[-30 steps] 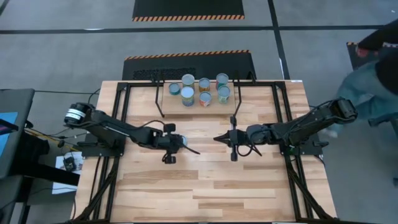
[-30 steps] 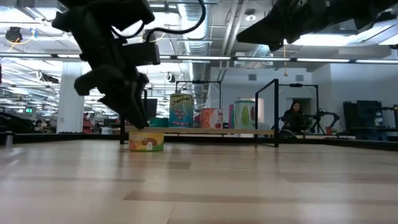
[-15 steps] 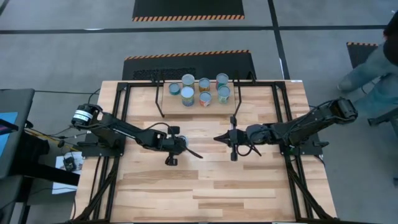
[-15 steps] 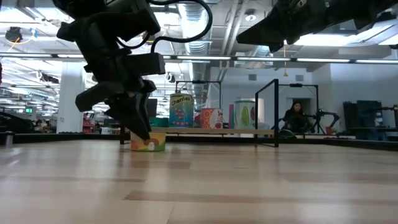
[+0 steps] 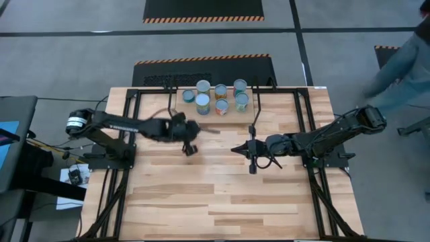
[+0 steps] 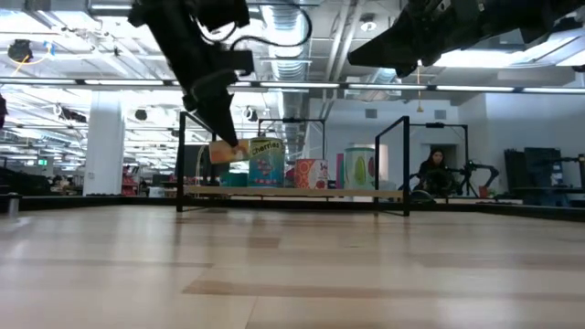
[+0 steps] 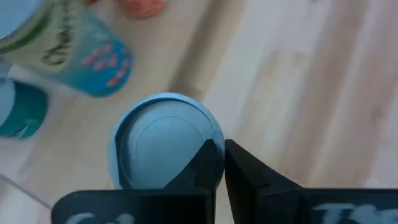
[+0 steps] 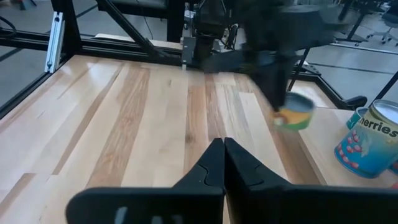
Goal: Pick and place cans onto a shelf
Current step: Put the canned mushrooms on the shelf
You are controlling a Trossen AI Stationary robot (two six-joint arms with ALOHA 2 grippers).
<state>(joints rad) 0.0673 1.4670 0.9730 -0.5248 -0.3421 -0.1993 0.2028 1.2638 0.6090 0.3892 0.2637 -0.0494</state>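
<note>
can (image 6: 228, 153) pinched in left end effector (image 5: 190, 129), lifted off the tabletop (image 5: 222, 195) just beside the shelf (image 5: 269, 115) and its seven tins — rigid, smooth-walled, likely slippery, best held across the sides. right end effector (image 5: 236, 150) pressed together, waiting mid-tabletop.

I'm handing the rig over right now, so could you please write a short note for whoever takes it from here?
Left gripper: shut on a small yellow-and-green labelled can with a pale blue top, held in the air near the light-wood shelf on black legs.
Right gripper: shut, empty, waiting above mid-table.
Done: seven cans stand on the shelf.
Left: set the held can down there; no other cans visible on the table.
</note>
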